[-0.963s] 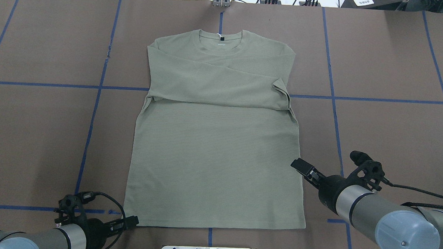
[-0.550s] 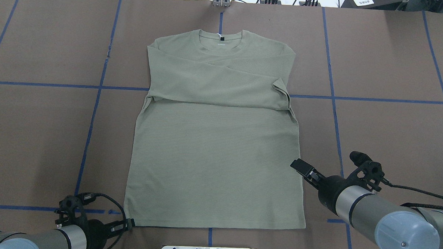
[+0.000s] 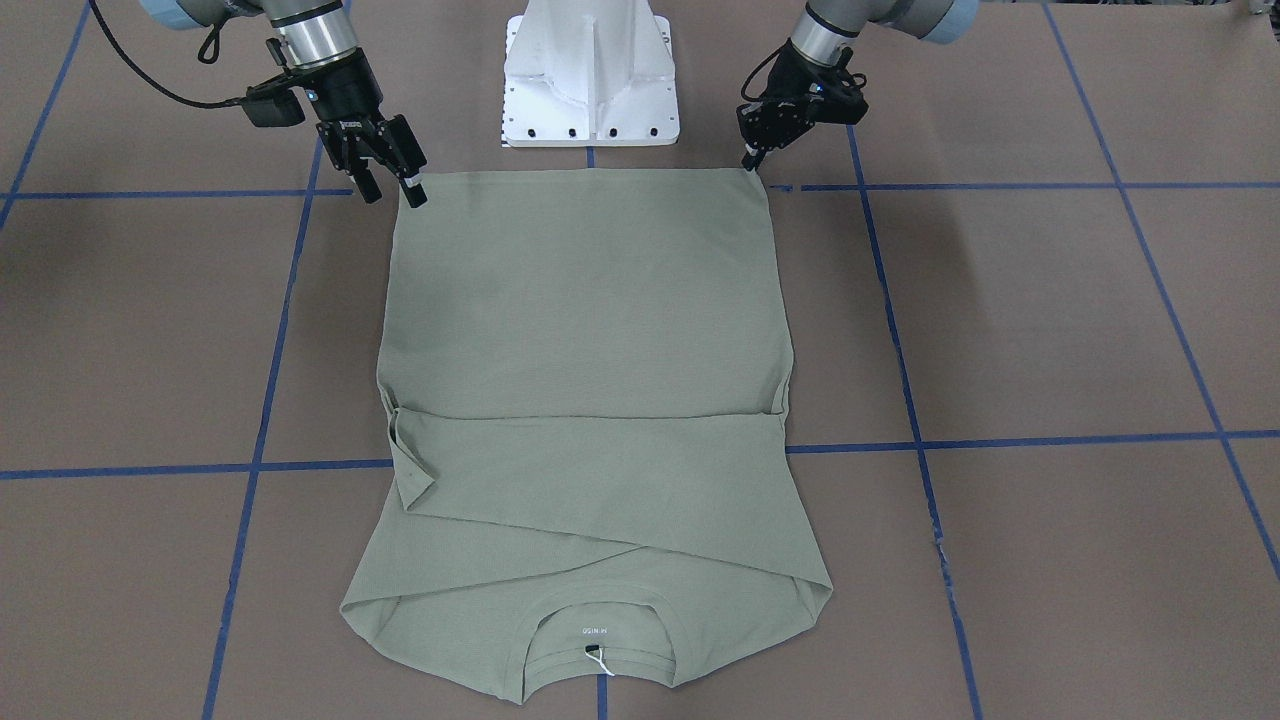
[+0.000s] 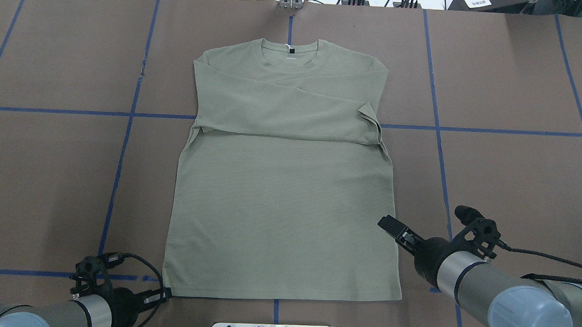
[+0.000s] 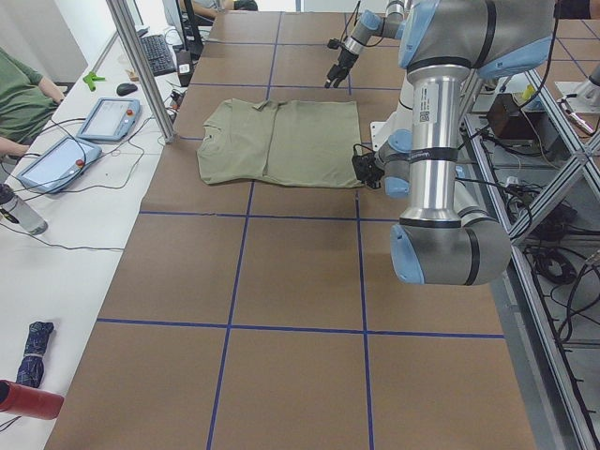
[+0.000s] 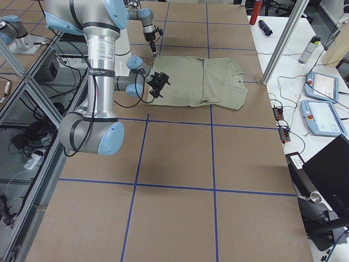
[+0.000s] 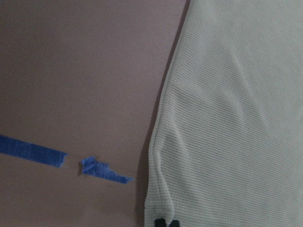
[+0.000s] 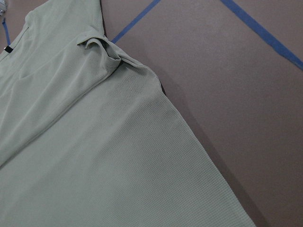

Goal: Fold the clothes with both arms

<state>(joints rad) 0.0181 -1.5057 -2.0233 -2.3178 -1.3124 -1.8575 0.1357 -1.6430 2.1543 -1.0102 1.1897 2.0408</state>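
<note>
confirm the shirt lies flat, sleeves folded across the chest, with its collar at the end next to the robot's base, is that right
Not right: the collar points away from the base; the hem is the end next to it. The rest holds: the shirt lies flat with its sleeves folded across the chest. The exterior front-facing view shows this.

One olive-green shirt (image 4: pixel 281 207), just the one! Two arms, left arm (image 4: pixel 29 315) and right arm (image 4: pixel 487 285); two grippers, left gripper (image 3: pixel 750 160) and right gripper (image 3: pixel 392 192). One white pedestal base (image 3: pixel 590 80).
</note>
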